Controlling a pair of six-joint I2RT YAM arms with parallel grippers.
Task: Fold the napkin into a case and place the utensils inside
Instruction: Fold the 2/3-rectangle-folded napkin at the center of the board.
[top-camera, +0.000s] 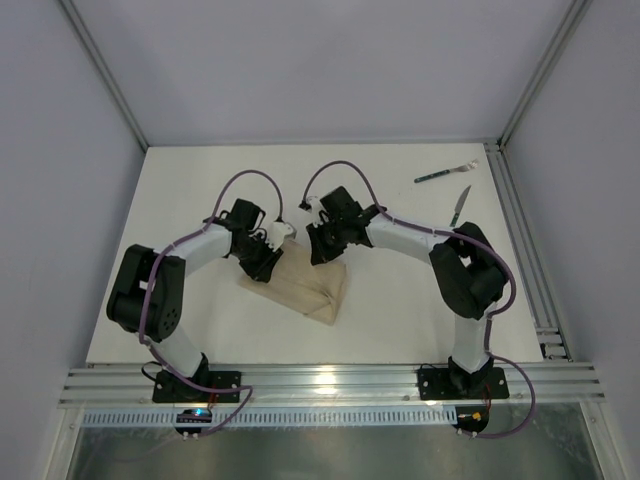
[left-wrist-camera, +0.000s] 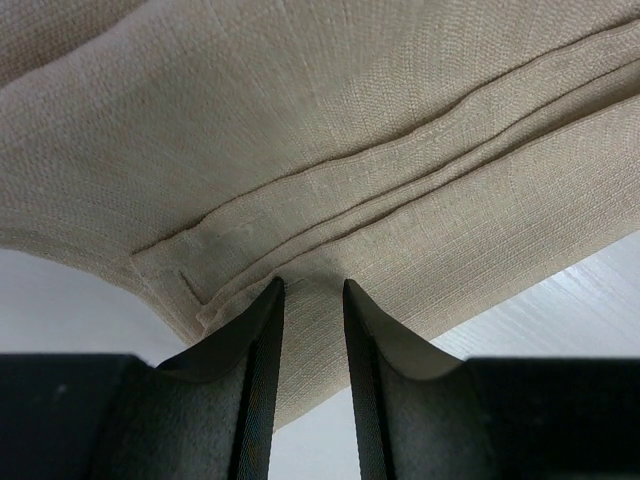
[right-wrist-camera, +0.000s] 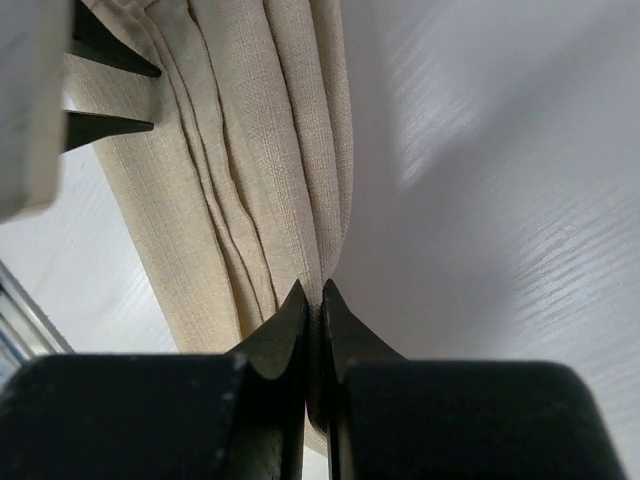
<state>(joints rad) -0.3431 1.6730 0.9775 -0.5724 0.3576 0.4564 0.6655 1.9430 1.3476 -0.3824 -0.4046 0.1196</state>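
The beige napkin (top-camera: 300, 288) lies folded into a narrow oblong near the middle of the table, its layered hems showing in the left wrist view (left-wrist-camera: 330, 130). My left gripper (top-camera: 264, 262) stands on its left end. The jaws (left-wrist-camera: 312, 285) are a finger's width apart, tips resting on the cloth and nothing pinched between them. My right gripper (top-camera: 320, 256) is at the napkin's far edge, shut (right-wrist-camera: 311, 288) on a fold of the cloth (right-wrist-camera: 260, 150). The green-handled fork (top-camera: 445, 173) and knife (top-camera: 461, 205) lie apart at the far right.
An aluminium rail (top-camera: 520, 240) borders the table's right side, close to the knife. More rails (top-camera: 330, 382) run along the near edge by the arm bases. The left gripper's fingertips (right-wrist-camera: 140, 68) show at the top left of the right wrist view.
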